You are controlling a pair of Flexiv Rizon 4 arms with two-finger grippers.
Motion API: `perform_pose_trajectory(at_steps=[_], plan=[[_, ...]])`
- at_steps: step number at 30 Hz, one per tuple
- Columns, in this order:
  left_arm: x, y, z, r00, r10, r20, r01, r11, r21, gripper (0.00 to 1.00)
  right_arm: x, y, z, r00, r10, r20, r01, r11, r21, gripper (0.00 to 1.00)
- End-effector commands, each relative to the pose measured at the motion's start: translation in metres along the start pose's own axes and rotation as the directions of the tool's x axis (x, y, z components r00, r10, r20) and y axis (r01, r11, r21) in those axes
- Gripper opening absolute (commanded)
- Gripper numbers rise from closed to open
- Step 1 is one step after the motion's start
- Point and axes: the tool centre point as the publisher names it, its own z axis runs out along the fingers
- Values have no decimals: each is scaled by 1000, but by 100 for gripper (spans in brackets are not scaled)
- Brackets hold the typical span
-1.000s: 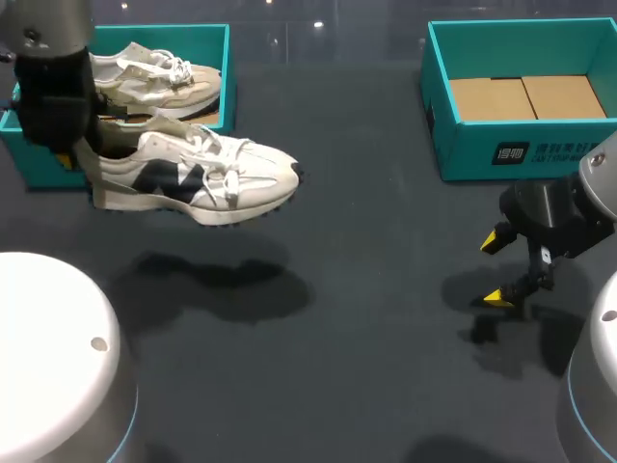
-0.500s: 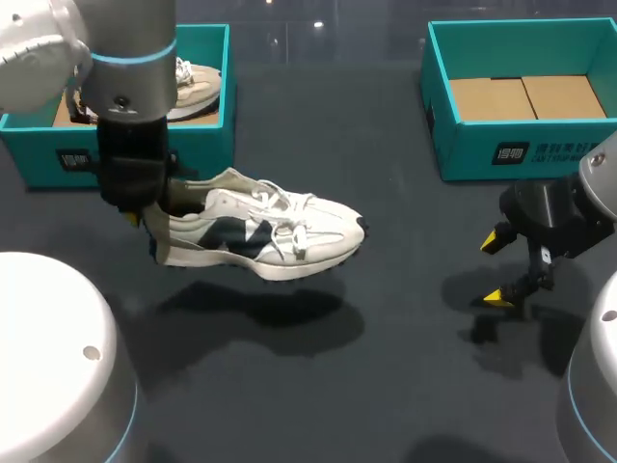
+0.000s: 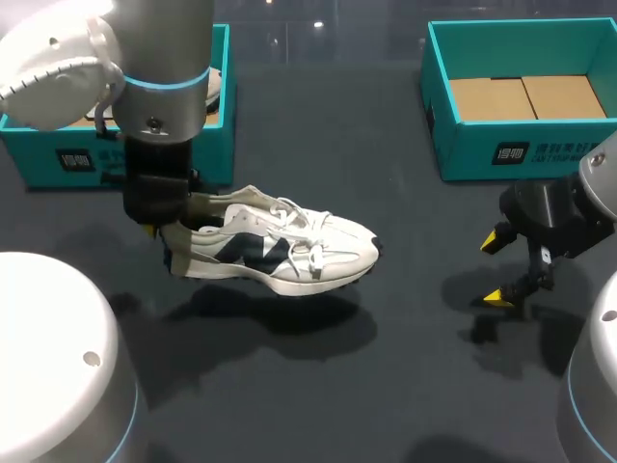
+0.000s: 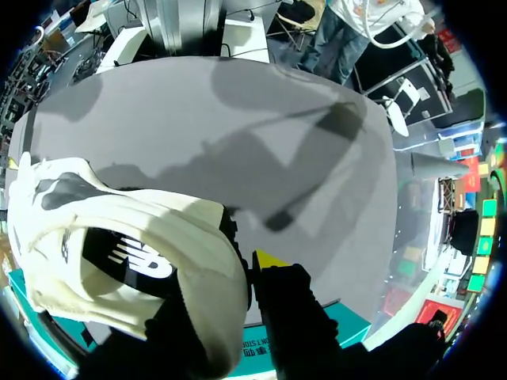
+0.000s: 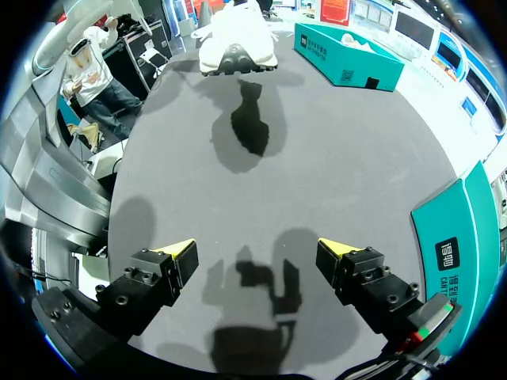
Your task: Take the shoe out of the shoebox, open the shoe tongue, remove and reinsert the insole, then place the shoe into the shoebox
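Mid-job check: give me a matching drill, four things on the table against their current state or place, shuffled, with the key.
Things:
1. white shoe
2. left shoebox
3. right shoebox
4. right gripper

States:
A. open, nothing between its fingers
B. partly hidden behind the left arm
C. gripped at the heel by the left gripper
D. shows a bare cardboard floor

Pairs: 1-C, 2-B, 3-D, 4-A

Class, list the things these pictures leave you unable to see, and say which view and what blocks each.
- Insole: head view, hidden inside the shoe under tongue and laces.
- Contents of the left box: head view, mostly covered by the left arm.
- Left gripper: left wrist view, one finger hidden behind the shoe's heel.
- Right box: right wrist view, cut off by the edge.
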Motion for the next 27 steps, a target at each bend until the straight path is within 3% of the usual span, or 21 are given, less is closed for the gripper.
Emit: perform_pose_trajectory(at_steps=[1,5,10,12,27], plan=[[-8,0,8,1000,5,31,-6,1000,24,0,2,0,0,1000,0,4,0,1000,3,100],[-34,5,26,998,-35,52,31,998,60,0,2,0,0,1000,0,4,0,1000,3,100],[-66,0,42,998,-61,6,61,998,13,0,2,0,0,1000,0,4,0,1000,3,100],[-77,-3,47,999,-43,14,43,999,27,0,2,0,0,1000,0,4,0,1000,3,100],[-123,-11,85,996,-82,-33,80,995,-53,0,2,0,0,1000,0,4,0,1000,3,100]])
